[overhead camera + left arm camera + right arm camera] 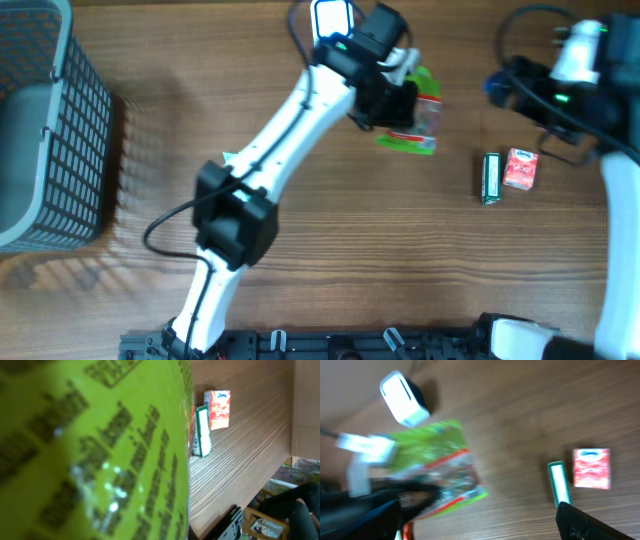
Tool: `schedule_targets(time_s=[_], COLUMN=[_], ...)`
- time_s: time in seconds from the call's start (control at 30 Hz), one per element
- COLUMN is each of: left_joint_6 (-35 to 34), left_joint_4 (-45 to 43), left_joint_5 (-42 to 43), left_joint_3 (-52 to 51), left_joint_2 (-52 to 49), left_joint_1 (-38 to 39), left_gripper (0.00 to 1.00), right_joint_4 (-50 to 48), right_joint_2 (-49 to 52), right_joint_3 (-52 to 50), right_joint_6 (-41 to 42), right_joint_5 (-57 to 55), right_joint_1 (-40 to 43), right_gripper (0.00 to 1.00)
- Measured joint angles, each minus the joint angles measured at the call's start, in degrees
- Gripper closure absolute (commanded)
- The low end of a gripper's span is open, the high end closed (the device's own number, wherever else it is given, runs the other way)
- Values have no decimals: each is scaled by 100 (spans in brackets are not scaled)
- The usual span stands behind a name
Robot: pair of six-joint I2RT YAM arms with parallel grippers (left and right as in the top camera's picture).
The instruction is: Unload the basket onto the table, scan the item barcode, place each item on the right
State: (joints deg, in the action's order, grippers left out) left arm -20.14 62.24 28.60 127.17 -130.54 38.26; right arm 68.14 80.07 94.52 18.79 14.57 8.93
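Observation:
The item is a green and clear packet with red trim. My left gripper is shut on its left edge, just in front of the white scanner at the table's far edge. The left wrist view is filled by the packet's blurred green printed face, which hides the fingers. My right gripper hangs open to the right of the packet, holding nothing. In the right wrist view the right gripper points at the packet and scanner; its fingertips stand far apart.
A red box and a slim green box lie side by side on the wooden table, right of the packet. A grey mesh basket stands at the left edge. The left arm stretches diagonally across the table's middle.

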Motion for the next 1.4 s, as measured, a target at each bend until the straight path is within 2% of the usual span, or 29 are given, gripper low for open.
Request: schedule_targets(time_s=[0.03,0.07,0.1,0.13,0.17,0.3,0.43,0.53,0.7,0.83,0.9,1.0,1.17,1.23,1.3,1.33,1.37,1.4], left_joint_6=[-144,-284,-361,-455,-540,-629,-632,-625,-610,-610,-608,-588,-588,-588,-592,-581,-581,-588], left_joint_4=[-304,-608,-807,-1025,-1338,-1746,-1307,-780,848,1843,2269,2728,3014,3165,3259,3311,3359,3407], left_joint_5=[2,2,7,24,26,37,-409,-793,-1878,-2682,-3064,-3390,-3606,-3681,-3744,-3779,-3788,-3803], left_joint_3=[0,0,-4,-7,-9,-13,-13,-15,20,28,28,28,28,26,28,26,28,28], left_joint_2=[-129,-278,-409,-522,-647,-745,-529,15,1482,1956,1956,1943,1943,1943,1943,1943,1943,1943], left_joint_1=[129,275,426,568,756,1263,1060,557,-398,-953,-1263,-1707,-2494,-2868,-3178,-3335,-3442,-3552], left_gripper=[74,69,54,12,0,0,0,0,0,2,12,14,12,8,0,0,0,0], right_joint_4=[61,114,144,157,177,354,601,645,1010,1213,1235,1172,573,321,-63,-205,-269,-367], right_joint_2=[-212,-437,-586,-669,-756,-699,-579,-479,-247,26,173,378,905,1198,1554,1757,1891,2046], right_joint_3=[31,63,83,90,98,98,98,98,98,98,98,98,2,-55,-66,-68,-74,-74], right_joint_6=[-2,-20,-55,-74,-105,-114,-114,-114,-190,-538,-636,-634,-15,267,595,789,898,1001], right_joint_5=[22,39,42,44,44,44,44,44,74,483,656,745,575,542,529,531,529,529], right_joint_1=[103,175,181,179,179,179,179,179,177,-44,-472,-1335,-3080,-3563,-3960,-4146,-4253,-4363], right_gripper=[0,0,1,0,0,0,0,0,0,0,0,0,0,0,0,0,3,18])
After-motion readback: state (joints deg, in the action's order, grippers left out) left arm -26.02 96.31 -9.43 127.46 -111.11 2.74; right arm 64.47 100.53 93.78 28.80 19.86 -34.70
